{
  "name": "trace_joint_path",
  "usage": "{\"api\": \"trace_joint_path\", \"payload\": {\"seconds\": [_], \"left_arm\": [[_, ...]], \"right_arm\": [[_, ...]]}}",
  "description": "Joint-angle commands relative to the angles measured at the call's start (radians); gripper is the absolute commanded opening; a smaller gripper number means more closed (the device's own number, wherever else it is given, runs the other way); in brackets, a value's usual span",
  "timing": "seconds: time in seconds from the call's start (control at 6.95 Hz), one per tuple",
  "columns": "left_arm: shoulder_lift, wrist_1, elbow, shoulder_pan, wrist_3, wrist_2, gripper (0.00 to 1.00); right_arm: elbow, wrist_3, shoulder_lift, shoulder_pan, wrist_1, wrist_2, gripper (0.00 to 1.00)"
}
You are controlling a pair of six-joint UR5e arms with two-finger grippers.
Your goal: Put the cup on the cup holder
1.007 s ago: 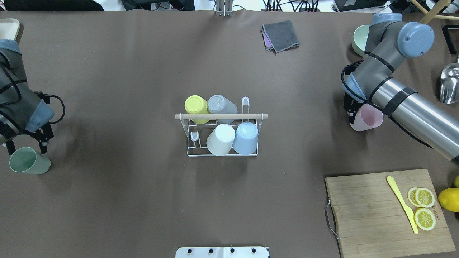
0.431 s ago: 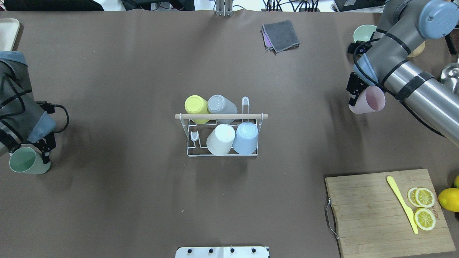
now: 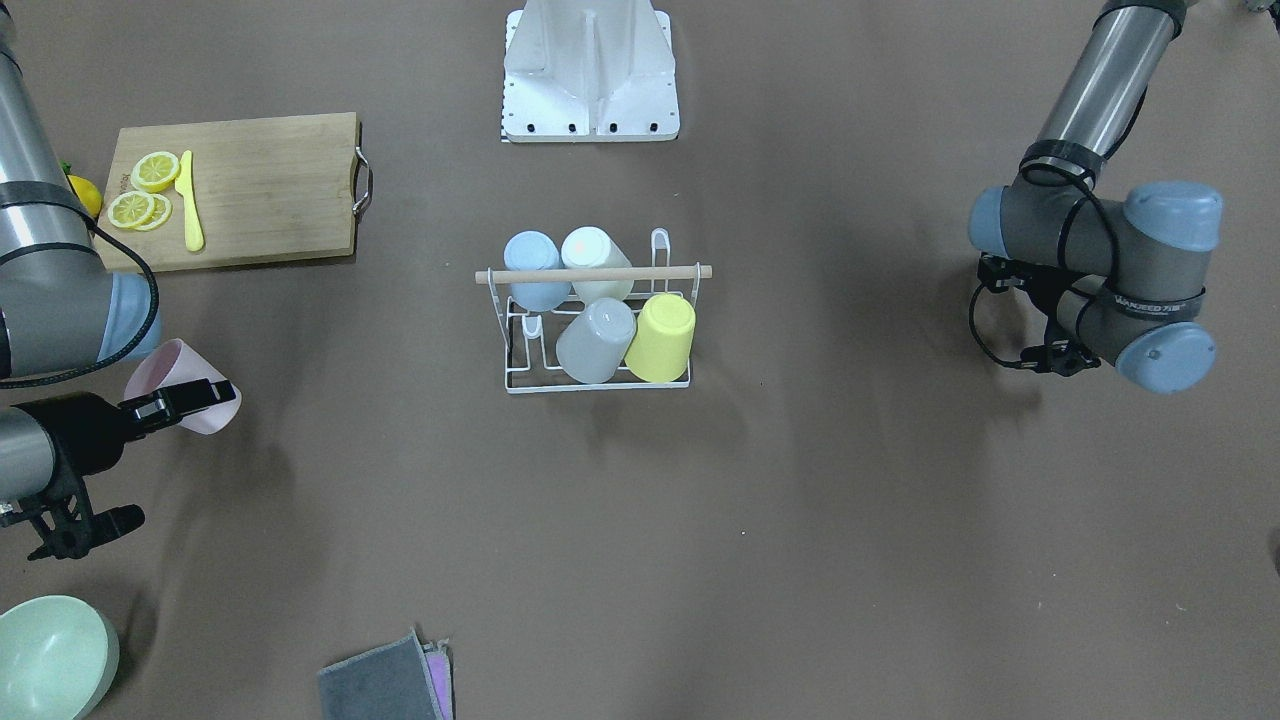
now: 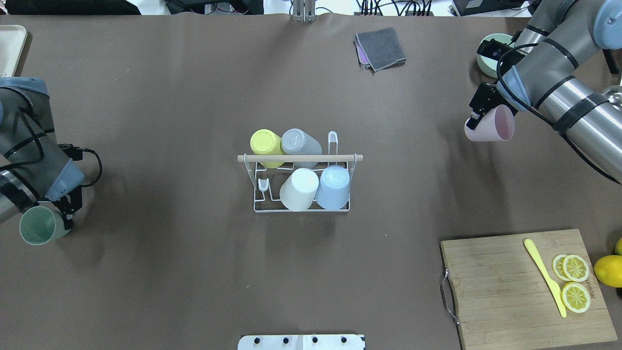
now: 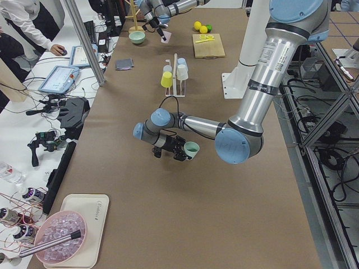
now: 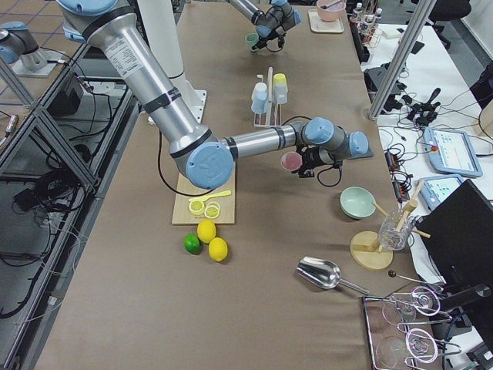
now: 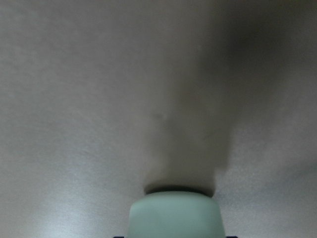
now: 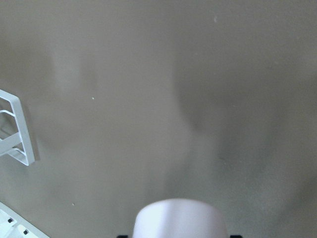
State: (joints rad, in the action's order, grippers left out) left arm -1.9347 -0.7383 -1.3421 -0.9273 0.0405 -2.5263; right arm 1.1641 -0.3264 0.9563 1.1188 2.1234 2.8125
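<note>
The white wire cup holder [image 4: 300,158] with a wooden rod stands mid-table and also shows in the front view [image 3: 594,272]. It holds a yellow [image 4: 265,142], a grey [image 4: 299,142], a white [image 4: 299,189] and a blue cup [image 4: 334,187]. Two prongs are bare. My left gripper [image 4: 65,214] is shut on a green cup [image 4: 39,226], tilted above the table far left of the rack; the cup also fills the bottom of the left wrist view [image 7: 176,215]. My right gripper [image 4: 478,114] is shut on a pink cup [image 4: 491,125], tilted above the table far right of the rack.
A wooden cutting board [image 4: 505,291] with lemon slices and a yellow knife lies at the near right, a lemon [image 4: 608,270] beside it. A grey cloth [image 4: 380,47] and a green bowl [image 4: 486,58] lie at the far side. A white base plate [image 4: 301,341] sits at the near edge.
The right arm has carried the pink cup up and toward the far side while tilting it. The left gripper has moved a little and closed on the green cup.
</note>
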Motion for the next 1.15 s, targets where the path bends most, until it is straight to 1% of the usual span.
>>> {"api": "trace_joint_path", "payload": {"seconds": [0.0,0.14,0.29,0.58,0.72,0.86,1.01], "left_arm": [[-0.021,0.002,-0.005,-0.002,-0.042,0.003,0.00],[-0.021,0.000,-0.015,-0.043,-0.039,0.001,0.00],[-0.039,-0.001,-0.031,-0.101,-0.039,0.000,0.00],[-0.085,-0.013,-0.026,-0.218,-0.045,-0.003,0.00],[-0.095,-0.082,-0.019,-0.267,-0.103,-0.003,0.00],[-0.093,-0.239,-0.006,-0.289,-0.204,-0.003,0.00],[-0.089,-0.458,0.012,-0.298,-0.358,-0.003,0.00]], "right_arm": [[0.008,-0.016,0.025,0.004,-0.109,0.146,0.32],[0.011,-0.017,0.028,0.007,-0.123,0.239,0.32],[0.011,-0.019,0.028,0.009,-0.131,0.356,0.32],[0.009,-0.022,0.041,0.026,-0.238,0.500,0.32],[0.008,-0.083,0.038,0.044,-0.240,0.577,0.32],[0.008,-0.177,0.036,0.058,-0.240,0.660,0.32],[0.008,-0.291,0.036,0.075,-0.240,0.720,0.32]]}}
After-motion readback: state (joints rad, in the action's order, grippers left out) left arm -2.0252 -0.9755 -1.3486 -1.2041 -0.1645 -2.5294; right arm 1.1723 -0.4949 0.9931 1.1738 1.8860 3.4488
